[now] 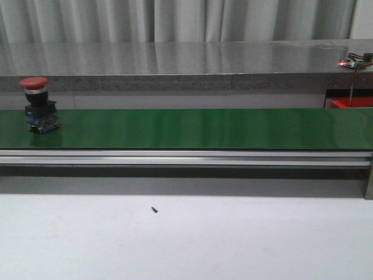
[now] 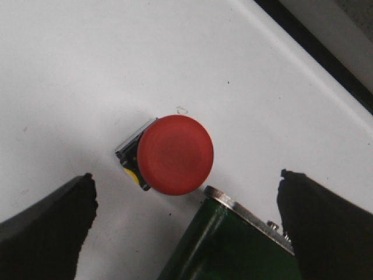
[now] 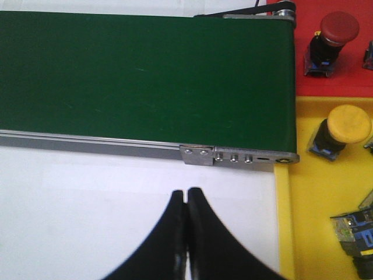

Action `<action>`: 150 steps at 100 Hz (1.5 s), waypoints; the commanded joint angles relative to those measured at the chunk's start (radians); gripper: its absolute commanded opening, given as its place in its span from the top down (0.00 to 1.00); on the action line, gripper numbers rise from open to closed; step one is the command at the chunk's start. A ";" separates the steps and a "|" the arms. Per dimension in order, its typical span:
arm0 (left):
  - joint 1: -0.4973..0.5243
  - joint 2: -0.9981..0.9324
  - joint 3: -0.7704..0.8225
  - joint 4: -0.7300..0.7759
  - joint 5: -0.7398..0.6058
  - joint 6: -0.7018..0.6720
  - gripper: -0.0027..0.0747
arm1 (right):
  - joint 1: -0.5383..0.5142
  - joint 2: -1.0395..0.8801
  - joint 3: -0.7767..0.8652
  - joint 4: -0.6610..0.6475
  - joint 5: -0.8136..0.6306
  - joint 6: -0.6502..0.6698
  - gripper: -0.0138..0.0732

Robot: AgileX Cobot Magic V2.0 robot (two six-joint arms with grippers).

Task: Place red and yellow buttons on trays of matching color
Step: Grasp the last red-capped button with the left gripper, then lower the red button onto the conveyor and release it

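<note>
Round red button (image 1: pixel 38 105) upright on smooth green belt (image 1: pixel 204 128). Left gripper (image 2: pixel 186 233) fingers apart over another red mushroom-cap button (image 2: pixel 175 154); right gripper (image 3: pixel 186 201) fingers together.

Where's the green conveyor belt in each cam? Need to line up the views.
Front view: green conveyor belt runs across the full width, mid-picture.
Left wrist view: only one end corner of the belt shows, beside a red button.
Right wrist view: the belt fills much of the picture, its end meeting the red tray and yellow tray.
Shared landmark: the silver metal frame along the belt's edge.
</note>
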 commanded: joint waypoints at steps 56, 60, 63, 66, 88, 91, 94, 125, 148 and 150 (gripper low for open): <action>0.001 0.027 -0.057 -0.091 -0.115 0.001 0.33 | -0.001 -0.013 -0.023 0.008 -0.053 -0.005 0.92; 0.001 0.027 -0.057 -0.091 -0.118 0.001 0.39 | -0.001 -0.013 -0.023 0.008 -0.052 -0.005 0.92; 0.001 0.027 -0.057 -0.091 -0.119 0.001 0.42 | -0.001 -0.013 -0.023 0.008 -0.052 -0.005 0.92; 0.001 0.027 -0.057 -0.091 -0.119 0.001 0.46 | -0.001 -0.013 -0.023 0.008 -0.052 -0.005 0.92; 0.001 0.027 -0.057 -0.091 -0.115 0.001 0.61 | -0.001 -0.013 -0.023 0.008 -0.050 -0.005 0.92; 0.001 0.025 -0.057 -0.091 -0.118 0.001 0.62 | -0.001 -0.013 -0.023 0.008 -0.050 -0.005 0.92; 0.001 0.022 -0.057 -0.091 -0.117 0.001 0.63 | -0.001 -0.013 -0.023 0.008 -0.050 -0.005 0.92; 0.019 -0.039 -0.057 -0.089 -0.064 0.001 0.63 | -0.001 -0.013 -0.023 0.008 -0.050 -0.005 0.92; 0.026 -0.110 -0.057 0.030 0.032 0.003 0.63 | -0.001 -0.013 -0.023 0.008 -0.050 -0.005 0.92; 0.026 -0.117 -0.057 0.036 0.041 0.003 0.63 | -0.001 -0.013 -0.023 0.008 -0.050 -0.005 0.92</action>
